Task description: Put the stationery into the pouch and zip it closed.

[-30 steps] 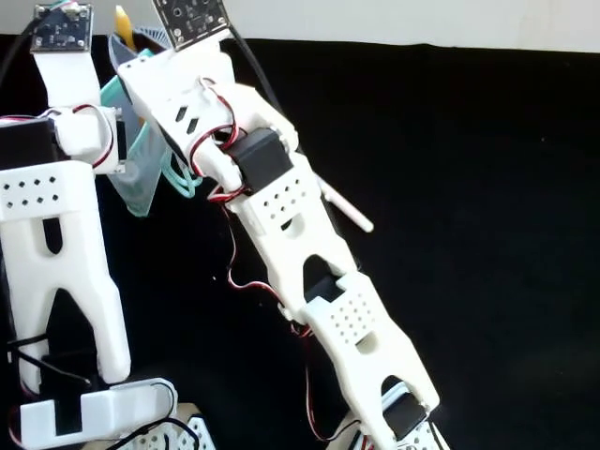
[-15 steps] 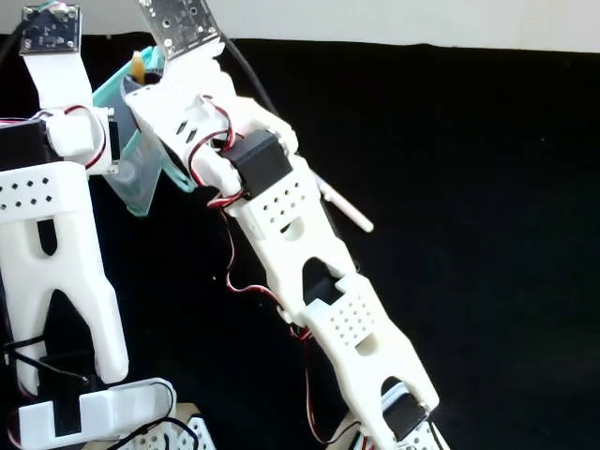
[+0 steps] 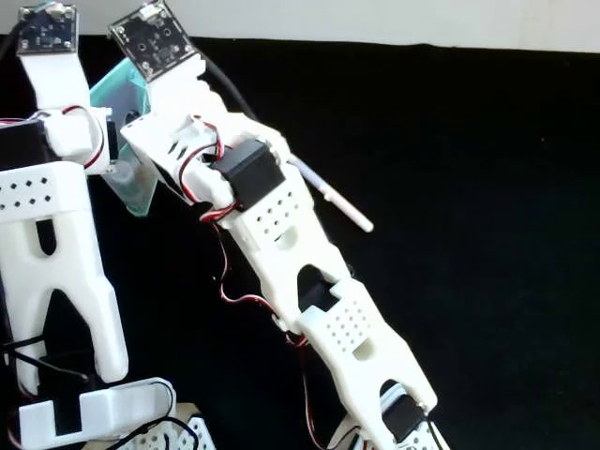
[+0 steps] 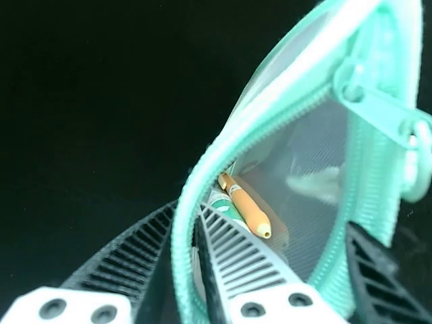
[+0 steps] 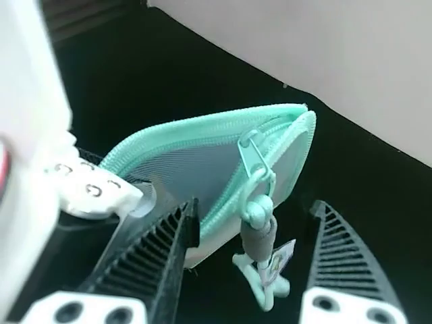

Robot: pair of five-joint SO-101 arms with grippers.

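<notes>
behind the right arm (image 3: 281, 225), half-hidden pouch (image 3: 120, 92)

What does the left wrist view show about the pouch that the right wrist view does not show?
The left wrist view looks into the open mouth of the pouch, where an orange pencil lies inside. The right wrist view gives the outside: the zipper pull hangs between the right gripper's open jaws, with a pale wall behind. Both share the mint mesh pouch, its zipper pull and the black table.

Left arm (image 3: 47, 216) and right arm (image 3: 281, 225) crowd the pouch (image 3: 131, 183); beside them, a pen (image 3: 342, 208) on bare table (image 3: 487, 234).
</notes>
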